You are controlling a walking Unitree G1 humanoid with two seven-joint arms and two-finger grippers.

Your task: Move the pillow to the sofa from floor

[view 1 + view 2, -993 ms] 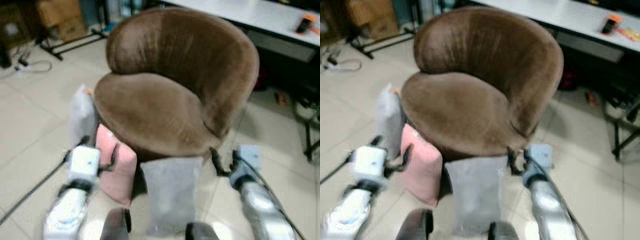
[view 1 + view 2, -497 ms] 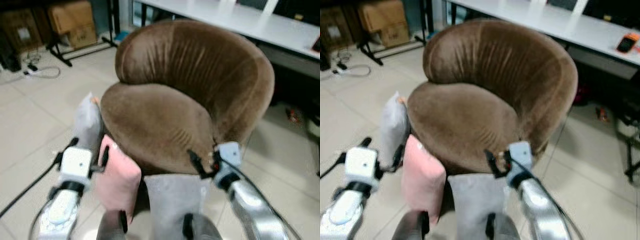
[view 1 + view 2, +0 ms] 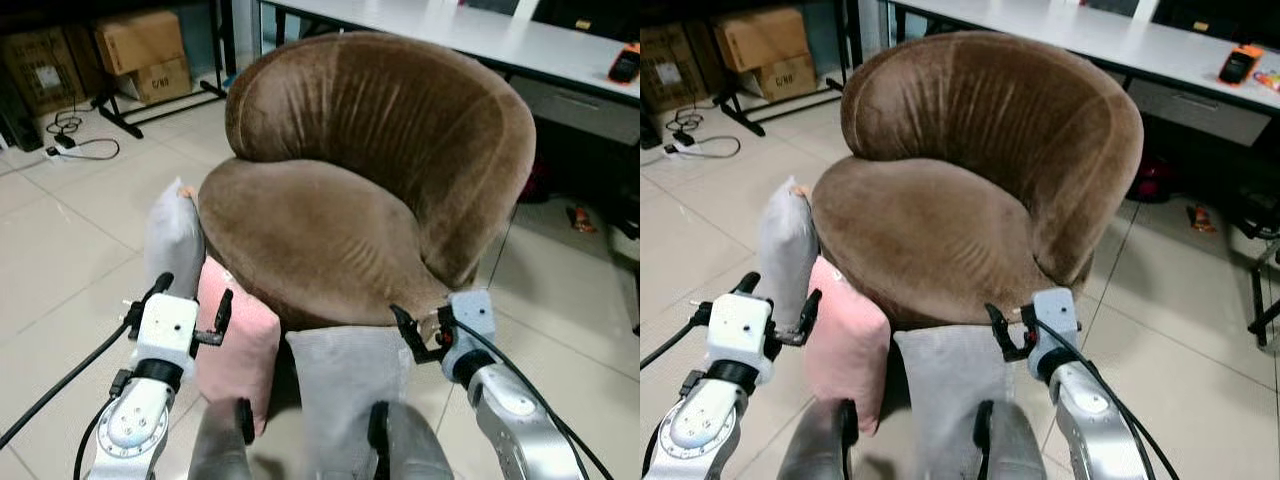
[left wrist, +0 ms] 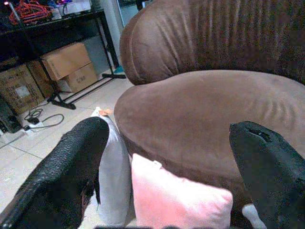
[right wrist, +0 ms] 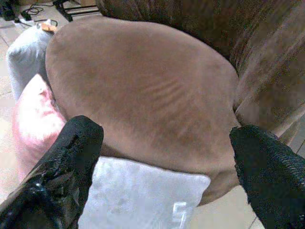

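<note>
Both pincers spread, empty — left pincer (image 3: 190,310) beside pink pillow (image 3: 237,345), right pincer (image 3: 425,325) above grey pillow (image 3: 345,385). Risk: sofa (image 3: 330,235) rim blocks approach — pillows topple.

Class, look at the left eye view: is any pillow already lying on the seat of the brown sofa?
No: the sofa seat is bare, and the pink pillow and both grey pillows stand against its base.

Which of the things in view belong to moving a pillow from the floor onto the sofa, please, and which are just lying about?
For the job:
- pink pillow, grey pillow and light grey pillow, all leaning against the sofa's base
- brown sofa
- left hand and right hand, both open

Just lying about:
- cardboard boxes
- cable on the floor
- white table
- orange device
</note>
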